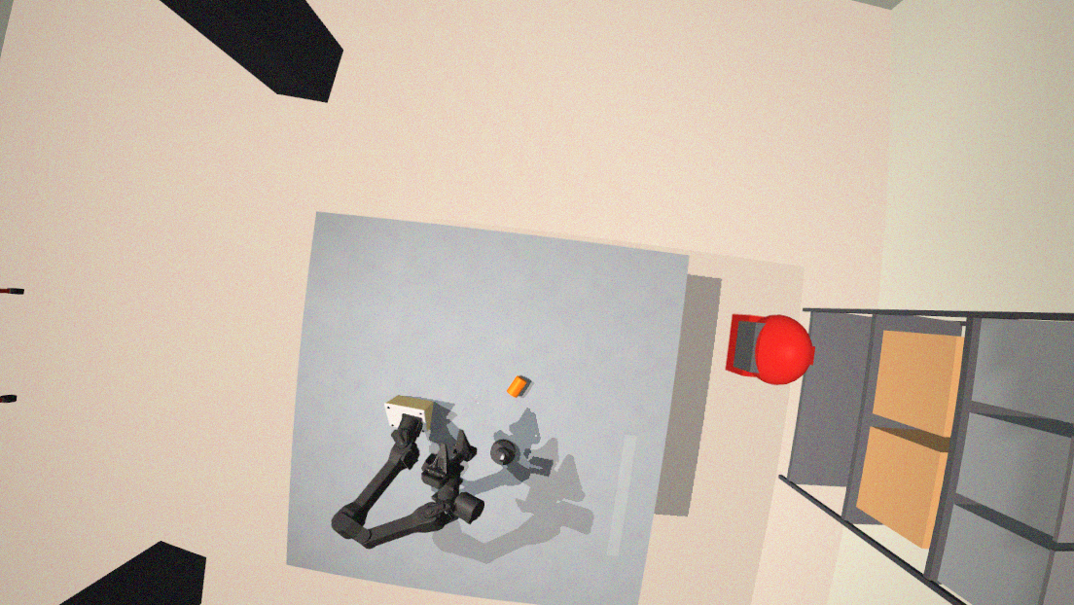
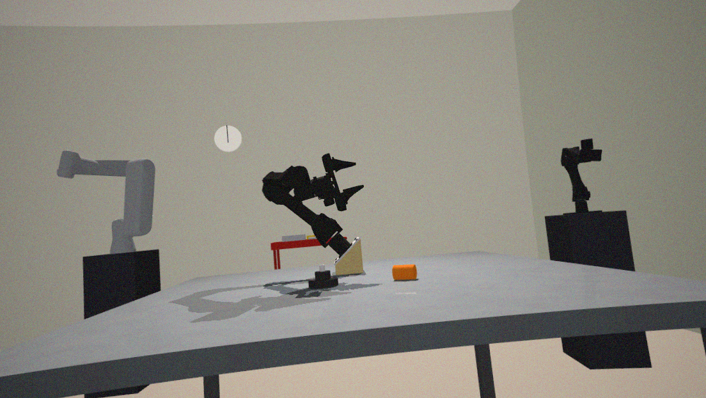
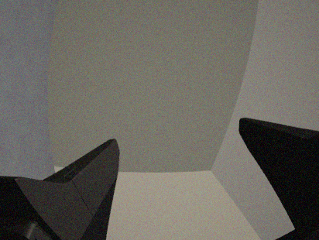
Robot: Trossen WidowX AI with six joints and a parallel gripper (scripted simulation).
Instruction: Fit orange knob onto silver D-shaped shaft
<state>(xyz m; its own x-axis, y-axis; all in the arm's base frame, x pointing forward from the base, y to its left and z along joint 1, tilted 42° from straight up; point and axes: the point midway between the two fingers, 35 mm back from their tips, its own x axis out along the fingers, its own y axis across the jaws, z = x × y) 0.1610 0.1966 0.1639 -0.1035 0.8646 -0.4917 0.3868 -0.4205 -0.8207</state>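
Observation:
The orange knob (image 1: pixel 517 386) (image 2: pixel 404 272) lies on its side on the table. Its hole cannot be made out. The dark round pedestal (image 1: pixel 495 447) (image 2: pixel 323 282) stands upright on the table, with the short silver shaft (image 1: pixel 502 456) (image 2: pixel 321 267) bare on top. The shaft's flat side is too small to tell. My gripper (image 1: pixel 451 440) (image 2: pixel 359 175) (image 3: pixel 180 135) is open and empty, raised high above the table and away from both knob and pedestal. The wrist view shows only walls and ceiling between the fingers, with neither knob nor pedestal.
The arm's wedge-shaped base mount (image 1: pixel 417 403) (image 2: pixel 349 262) stands on the grey table (image 1: pixel 420 301) (image 2: pixel 494 291), near the pedestal. The arm's shadows fall around the pedestal. A red object (image 1: pixel 783 349) and a shelf rack (image 1: pixel 975 383) are beyond the table's edge.

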